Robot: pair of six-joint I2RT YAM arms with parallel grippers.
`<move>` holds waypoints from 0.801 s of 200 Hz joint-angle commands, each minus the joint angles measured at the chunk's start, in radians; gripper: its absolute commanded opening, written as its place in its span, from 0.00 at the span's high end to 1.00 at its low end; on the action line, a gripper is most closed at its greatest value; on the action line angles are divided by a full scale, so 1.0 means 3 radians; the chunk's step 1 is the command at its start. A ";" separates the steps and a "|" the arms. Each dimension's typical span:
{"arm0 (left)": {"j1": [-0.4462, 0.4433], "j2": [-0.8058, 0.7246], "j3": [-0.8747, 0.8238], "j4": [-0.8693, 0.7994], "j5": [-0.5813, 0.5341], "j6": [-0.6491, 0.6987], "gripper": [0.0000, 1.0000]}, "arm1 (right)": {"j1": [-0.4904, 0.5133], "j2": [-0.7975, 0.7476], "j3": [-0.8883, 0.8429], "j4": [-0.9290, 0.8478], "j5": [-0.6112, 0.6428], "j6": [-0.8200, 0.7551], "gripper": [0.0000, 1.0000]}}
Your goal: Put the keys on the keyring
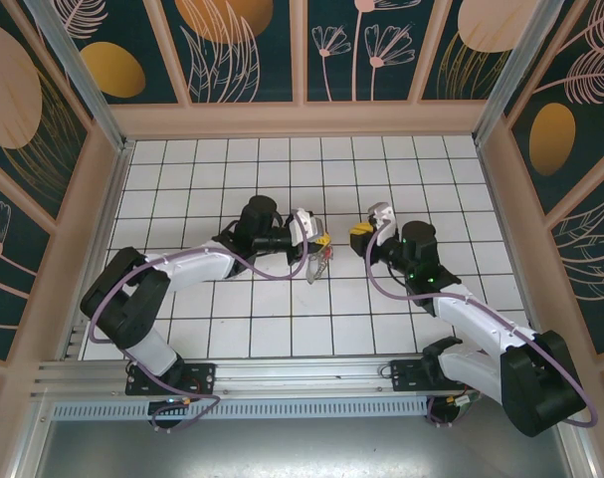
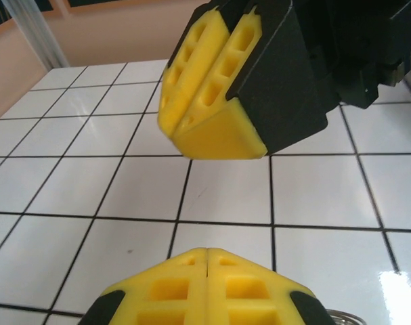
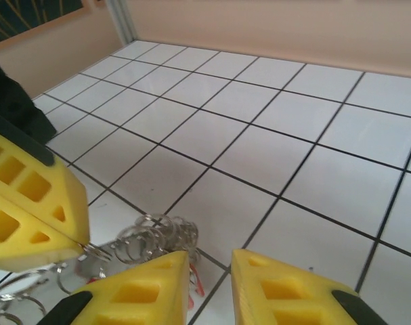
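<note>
Keyring (image 3: pixel 147 237) slanting down from pinching left hand (image 3: pixel 82 244); right hand (image 3: pixel 210 263) slightly spread.

free: far tiles (image 1: pixel 282 164) | obstacle: keyring (image 1: pixel 319 264) under left hand (image 1: pixel 323 241)

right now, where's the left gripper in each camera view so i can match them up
Top external: the left gripper is just left of centre, facing the right gripper.
Left wrist: the left gripper is at bottom centre, with its yellow fingers pressed together.
Right wrist: the left gripper is at the left edge, shut on the keyring.
Shared landmark: the right gripper, upper centre in the left wrist view and bottom centre in its own.
</note>
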 commanded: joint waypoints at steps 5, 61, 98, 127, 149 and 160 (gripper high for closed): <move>0.0000 -0.0185 0.0243 -0.0767 -0.0295 0.0551 1.00 | -0.0055 -0.0035 0.0029 0.0012 0.0191 0.0131 0.71; 0.0007 -0.0205 0.0580 -0.1586 -0.0850 0.0966 1.00 | -0.0113 -0.0025 0.0039 0.0044 0.0170 0.0223 0.69; 0.0008 0.0047 0.1097 -0.2488 -0.1113 0.1300 1.00 | -0.0144 -0.0028 0.0036 0.0021 0.0242 0.0236 0.69; -0.0023 0.0271 0.1260 -0.2582 -0.0791 0.1370 1.00 | -0.0197 -0.0088 0.0029 -0.0056 0.0400 0.0298 0.68; -0.0114 0.0494 0.1308 -0.2449 -0.0601 0.1318 1.00 | -0.0262 -0.0163 0.0001 -0.0114 0.0483 0.0384 0.68; -0.0167 0.0566 0.1321 -0.2349 -0.0494 0.1258 1.00 | -0.0300 -0.0200 -0.0024 -0.0126 0.0526 0.0439 0.67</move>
